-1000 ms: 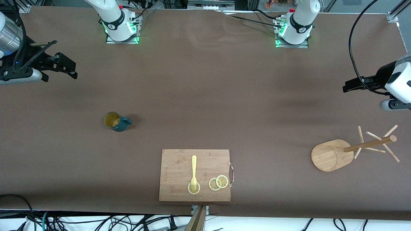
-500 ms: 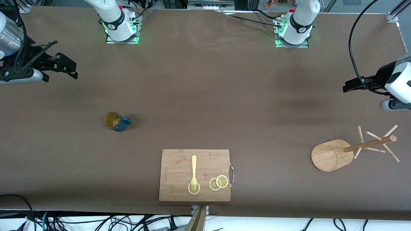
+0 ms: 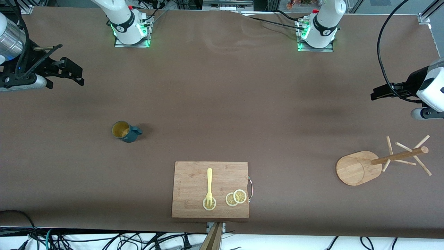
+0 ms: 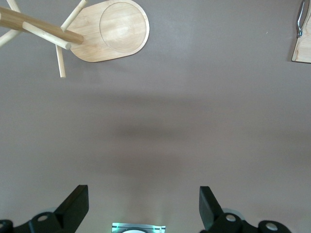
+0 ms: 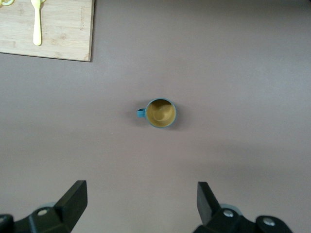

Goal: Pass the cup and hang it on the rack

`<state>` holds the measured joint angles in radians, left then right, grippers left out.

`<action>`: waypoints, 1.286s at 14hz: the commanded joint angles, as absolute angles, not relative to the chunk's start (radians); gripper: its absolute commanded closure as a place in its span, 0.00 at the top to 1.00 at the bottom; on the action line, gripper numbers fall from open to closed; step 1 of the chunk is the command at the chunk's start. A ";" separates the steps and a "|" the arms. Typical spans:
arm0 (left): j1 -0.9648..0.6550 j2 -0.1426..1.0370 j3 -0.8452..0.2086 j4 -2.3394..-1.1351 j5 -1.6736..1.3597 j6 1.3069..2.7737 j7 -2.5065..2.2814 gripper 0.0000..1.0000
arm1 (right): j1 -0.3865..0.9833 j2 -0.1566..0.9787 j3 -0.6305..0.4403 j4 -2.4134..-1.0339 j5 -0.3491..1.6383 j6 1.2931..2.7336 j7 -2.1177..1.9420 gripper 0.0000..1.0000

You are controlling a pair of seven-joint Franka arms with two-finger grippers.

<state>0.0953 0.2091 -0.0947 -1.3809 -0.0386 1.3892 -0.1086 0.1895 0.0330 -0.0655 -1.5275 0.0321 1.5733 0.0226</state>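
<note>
Cup (image 3: 125, 131): upright on the bench toward the right arm's end, handle facing the rack (image 3: 380, 160); right gripper (image 3: 67, 71) nearer, left gripper (image 3: 381, 92) by the rack, both jaws released, empty.

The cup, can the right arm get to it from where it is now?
Probably yes. The cup stands upright on bare table toward the right arm's end, with nothing beside it. The right pincer hangs open above the table, and its wrist view shows the cup with nothing between them.
</note>
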 commanded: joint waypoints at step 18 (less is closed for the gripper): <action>0.097 0.232 -0.092 -1.327 -0.035 1.378 -0.089 1.00 | 0.198 0.095 -0.061 -1.578 0.017 1.528 0.008 1.00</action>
